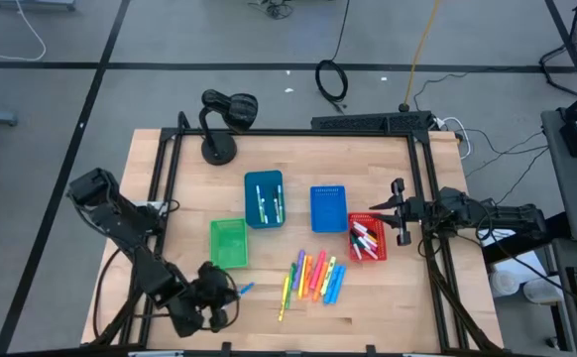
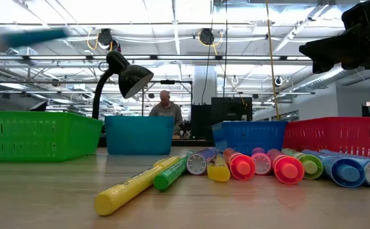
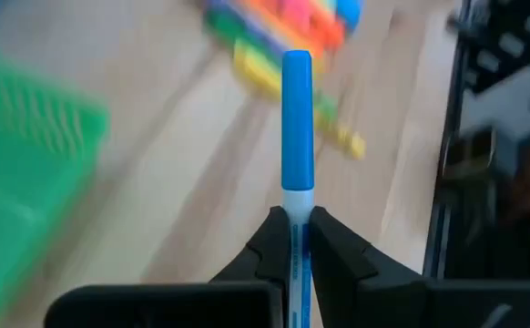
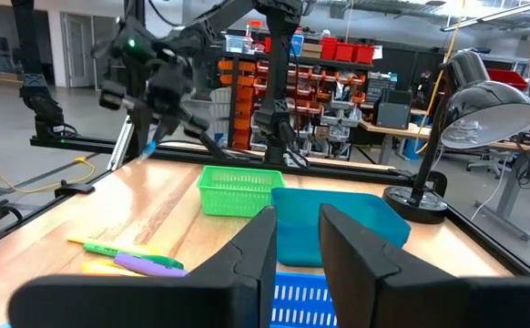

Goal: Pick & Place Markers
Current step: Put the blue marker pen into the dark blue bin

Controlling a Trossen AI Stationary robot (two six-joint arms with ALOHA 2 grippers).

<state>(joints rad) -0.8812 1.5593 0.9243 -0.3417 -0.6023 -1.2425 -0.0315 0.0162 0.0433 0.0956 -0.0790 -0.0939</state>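
From above, the left gripper (image 1: pixel 231 291) is clenched on a blue-capped marker (image 1: pixel 244 288), with the green bin (image 1: pixel 228 242) just beyond it and the row of neon markers (image 1: pixel 313 278) off to its side. The right gripper (image 1: pixel 400 211) hangs beside the red bin (image 1: pixel 367 238). Its wrist view shows fingers (image 4: pixel 251 251) parted, nothing between them. The left wrist view shows the marker (image 3: pixel 297 118) pinched, cap pointing outward.

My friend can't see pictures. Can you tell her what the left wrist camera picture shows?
The left gripper is shut on a blue marker, which sticks out past its two dark fingers. Beyond it lies a wooden table with a green bin to one side and a blurry bunch of colourful markers farther away.
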